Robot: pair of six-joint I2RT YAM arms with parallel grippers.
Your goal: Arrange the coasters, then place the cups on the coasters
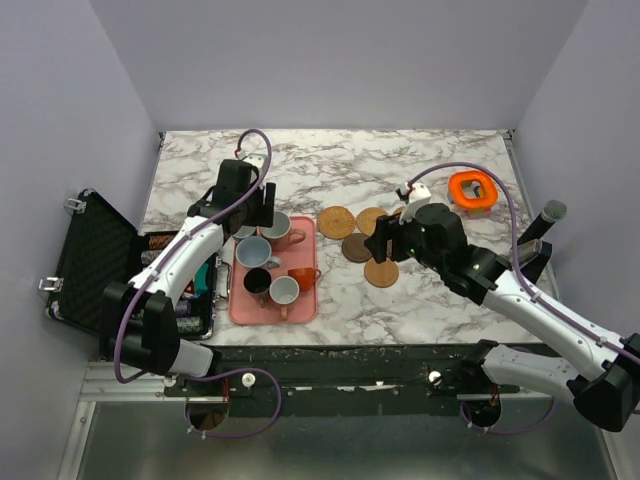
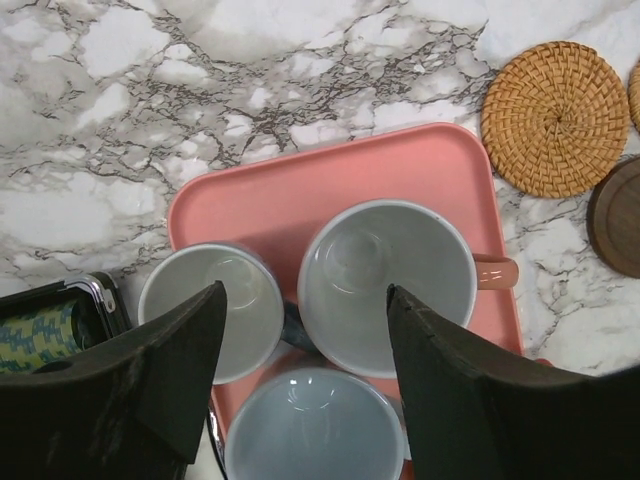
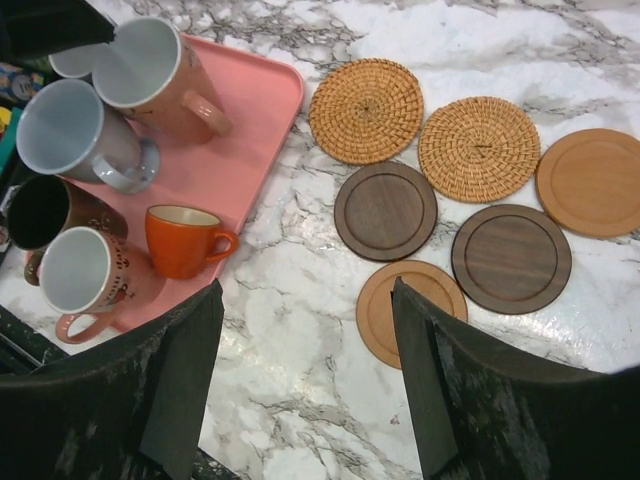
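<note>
Six cups stand on the pink tray [image 1: 308, 305]: pink [image 2: 387, 270], grey-white [image 2: 215, 305], pale blue [image 2: 315, 425], black [image 3: 45, 212], a second grey-white [image 3: 85, 275] and small orange [image 3: 185, 240]. My left gripper [image 2: 305, 300] hangs open above the far cups, one finger over the grey-white cup, the other over the pink cup's rim. The coasters lie right of the tray: two woven [image 3: 366, 110] [image 3: 479, 148], two dark [image 3: 385, 211] [image 3: 511, 258], two light wooden [image 3: 590, 182] [image 3: 405, 310]. My right gripper [image 3: 305, 300] is open over bare marble, its right finger covering part of the near light coaster.
An orange ring-shaped object [image 1: 472, 190] sits at the far right of the marble table. An open black case [image 1: 90, 260] lies at the table's left edge, beside the tray. A dark cylinder [image 1: 545, 225] stands at the right edge.
</note>
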